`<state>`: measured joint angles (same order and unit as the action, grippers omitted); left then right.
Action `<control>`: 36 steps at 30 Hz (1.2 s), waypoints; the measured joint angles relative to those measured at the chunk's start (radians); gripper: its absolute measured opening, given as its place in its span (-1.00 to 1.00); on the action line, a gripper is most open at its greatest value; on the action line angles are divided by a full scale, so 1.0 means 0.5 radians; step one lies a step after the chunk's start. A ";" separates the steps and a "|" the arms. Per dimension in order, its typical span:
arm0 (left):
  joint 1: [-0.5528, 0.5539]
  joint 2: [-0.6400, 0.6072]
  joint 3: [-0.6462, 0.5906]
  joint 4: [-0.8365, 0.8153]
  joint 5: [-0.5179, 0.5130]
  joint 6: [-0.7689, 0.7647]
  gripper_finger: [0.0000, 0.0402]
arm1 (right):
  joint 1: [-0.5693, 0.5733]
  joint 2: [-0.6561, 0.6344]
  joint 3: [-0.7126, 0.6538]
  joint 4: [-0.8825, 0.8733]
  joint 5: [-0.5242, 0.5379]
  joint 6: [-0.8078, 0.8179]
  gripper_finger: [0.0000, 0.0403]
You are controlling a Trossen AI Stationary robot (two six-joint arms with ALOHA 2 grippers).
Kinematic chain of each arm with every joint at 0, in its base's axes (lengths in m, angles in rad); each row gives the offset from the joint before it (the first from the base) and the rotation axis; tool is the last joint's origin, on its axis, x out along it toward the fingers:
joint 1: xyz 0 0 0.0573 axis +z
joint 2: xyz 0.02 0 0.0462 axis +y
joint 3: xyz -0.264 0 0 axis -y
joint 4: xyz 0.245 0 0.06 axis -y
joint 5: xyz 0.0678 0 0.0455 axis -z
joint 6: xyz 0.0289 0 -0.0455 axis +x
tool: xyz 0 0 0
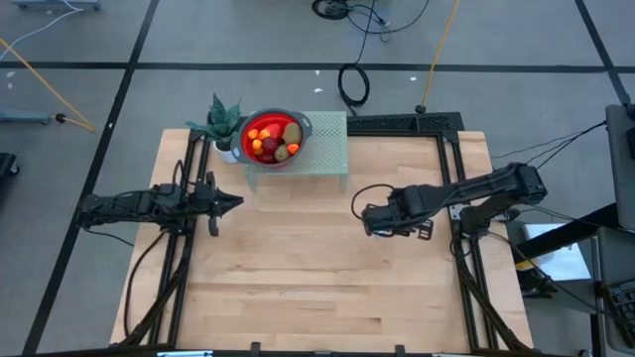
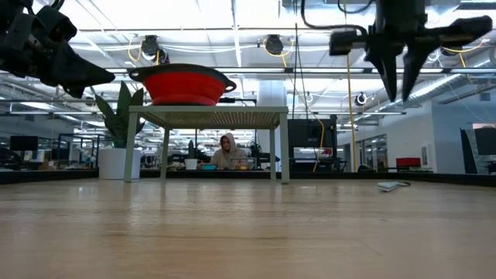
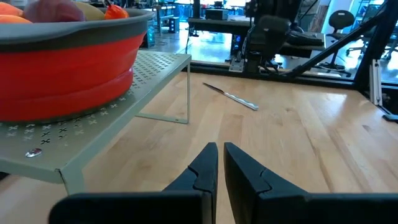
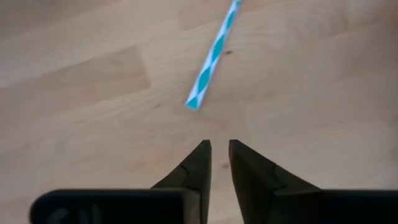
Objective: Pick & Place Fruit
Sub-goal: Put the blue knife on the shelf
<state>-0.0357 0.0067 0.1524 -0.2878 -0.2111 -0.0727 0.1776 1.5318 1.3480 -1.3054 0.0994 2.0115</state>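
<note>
From the high view I see the fruit (image 1: pixel 272 139) all piled in the red bowl (image 1: pixel 301 126), which sits on a pale green rack (image 1: pixel 327 149) at the far edge of the surface (image 1: pixel 317 268), just beside a small plant (image 1: pixel 223 119). My left gripper (image 1: pixel 236 202) hangs over the left side of the surface, short of the rack and pointing inward; my right gripper (image 1: pixel 369 220) hangs over the middle right, well apart from the bowl. In the low view the bowl (image 2: pixel 184 84) stands high on the rack (image 2: pixel 208 118), both arms hang clear of the wood, and the right gripper (image 2: pixel 399 70) points straight down with nothing between its fingers; a person sits far off in the room behind. The left wrist view shows the left gripper (image 3: pixel 219 163) with its fingers nearly together and empty, the bowl's wall (image 3: pixel 68 68) near, pieces of fruit (image 3: pixel 59 9) showing above the rim, and a knife lying on the wood beyond. The right wrist view shows the right gripper (image 4: pixel 218 158) with only a narrow gap between its fingers, holding nothing, and the knife's teal-and-white handle (image 4: pixel 212 55) on bare wood just ahead. I judge no fruit is in hand now and none lies on the surface, so either the placing is done or the picking has not begun. If fruit must come out, my next move calls for raising a gripper above the rim, opening it wide, and coming down on one piece without tipping the bowl off the rack.
</note>
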 joint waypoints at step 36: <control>-0.001 -0.001 0.000 0.000 0.000 0.050 -0.87 | -0.351 -0.001 -0.882 0.962 0.010 0.284 0.12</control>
<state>-0.0360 0.0063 0.1524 -0.2878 -0.2111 -0.0475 0.0022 1.5314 0.9068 -0.8246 0.1042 2.1536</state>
